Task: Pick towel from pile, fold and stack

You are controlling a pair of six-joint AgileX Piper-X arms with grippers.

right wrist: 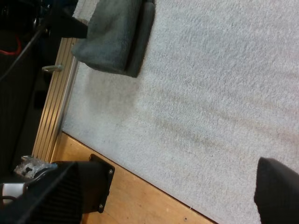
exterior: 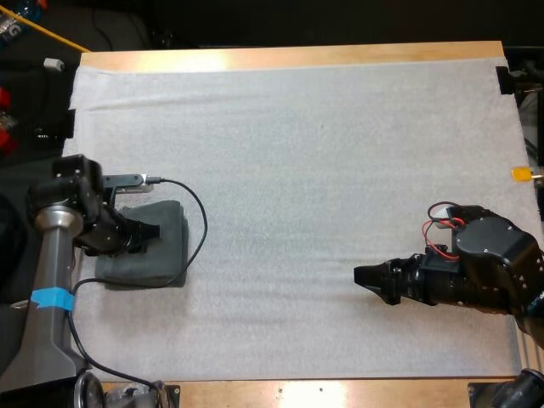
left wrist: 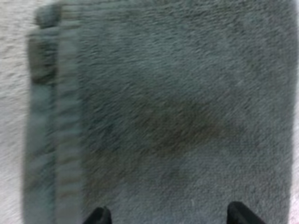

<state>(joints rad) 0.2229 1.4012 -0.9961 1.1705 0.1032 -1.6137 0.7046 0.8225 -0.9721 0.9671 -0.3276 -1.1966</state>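
Folded towel [exterior: 172,223] is dark grey-green and lies flat on the white mat [exterior: 323,170], at the mat's left edge toward the near side of the bench [exterior: 297,55]. Our left pincer [exterior: 151,231] hangs right over it with the arm covering the towel's left part. In the left wrist view the pincer [left wrist: 169,215] is spread: both black fingertips [left wrist: 99,216] stand wide apart above the towel [left wrist: 177,116], with nothing pinched between them. The tips don't touch the pile. A hemmed border runs along one side of the towel, and the mat shows just past it. Our right pincer [exterior: 365,280] is over bare mat, well apart from the towel, on the right side and pointing left. The right wrist view shows it [right wrist: 177,163] spread too, fingers [right wrist: 70,186] far apart over the mat and the bench edge [right wrist: 140,196], with the towel [right wrist: 117,37] far off by the mat's border.
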